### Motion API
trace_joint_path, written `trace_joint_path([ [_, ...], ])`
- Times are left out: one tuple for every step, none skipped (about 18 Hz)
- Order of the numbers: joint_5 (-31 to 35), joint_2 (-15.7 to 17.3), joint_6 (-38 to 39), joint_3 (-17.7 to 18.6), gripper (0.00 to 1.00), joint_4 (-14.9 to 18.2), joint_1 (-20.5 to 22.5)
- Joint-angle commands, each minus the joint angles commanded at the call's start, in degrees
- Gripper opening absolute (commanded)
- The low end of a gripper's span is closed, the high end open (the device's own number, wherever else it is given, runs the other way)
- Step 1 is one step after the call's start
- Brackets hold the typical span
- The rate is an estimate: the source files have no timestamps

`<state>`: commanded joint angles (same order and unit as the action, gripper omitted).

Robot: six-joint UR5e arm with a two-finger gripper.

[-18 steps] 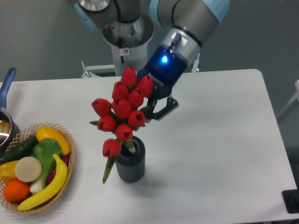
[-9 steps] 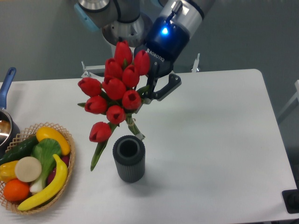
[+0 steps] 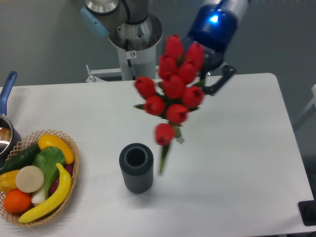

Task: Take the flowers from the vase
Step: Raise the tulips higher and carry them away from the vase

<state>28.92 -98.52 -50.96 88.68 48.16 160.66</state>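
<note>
Claw [image 3: 210, 81] clamped on flowers [image 3: 173, 94], held aloft, clear of vase [image 3: 136, 168].

The flowers [image 3: 172, 89] hang in mid-air at upper centre, gripper [image 3: 210, 81] at their right. The vase [image 3: 136, 167] stands below-left; the basket [image 3: 73, 168] sits lower left, a pot [image 3: 7, 129] above it.

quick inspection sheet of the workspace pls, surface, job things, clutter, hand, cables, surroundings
surface: white table, no spills seen
job's things: flowers lifted out, in the air right of the vase; vase upright, mouth open
clutter: wicker basket of fruit and vegetables at left; pot at left edge
grippers: hand shut on the flowers, blue light on
cables: a dark one behind the table's back edge, by the robot base
surroundings: metal robot base behind table, grey wall
</note>
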Motion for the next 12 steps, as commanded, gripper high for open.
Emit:
trace_joint_path([
  [-0.1, -0.8, -1.4, 0.0, 0.52, 0.0, 0.4],
  [-0.3, -1.3, -2.6, 0.0, 0.52, 0.0, 1.3],
  [-1.6, -1.7, -3.6, 0.0, 0.52, 0.0, 2.0],
  [-3.0, -2.3, -4.3, -0.1, 0.52, 0.0, 2.7],
  [-4.0, -2.8, -5.0, -0.1, 0.52, 0.0, 3.7],
  [-4.0, -3.0, -5.5, -0.1, 0.52, 0.0, 4.1],
  [-4.0, -3.2, -5.9, -0.1, 0.52, 0.0, 4.2],
  [-4.0, -3.3, -6.2, -0.1, 0.52, 0.0, 4.8],
  [-4.0, -3.3, -6.3, 0.0, 0.52, 0.0, 5.0],
  [-4.0, -3.3, -6.3, 0.0, 0.52, 0.0, 5.0],
  [-4.0, -3.3, -6.4, 0.1, 0.52, 0.0, 5.1],
  [-4.0, -3.3, -6.4, 0.1, 0.52, 0.0, 5.1],
])
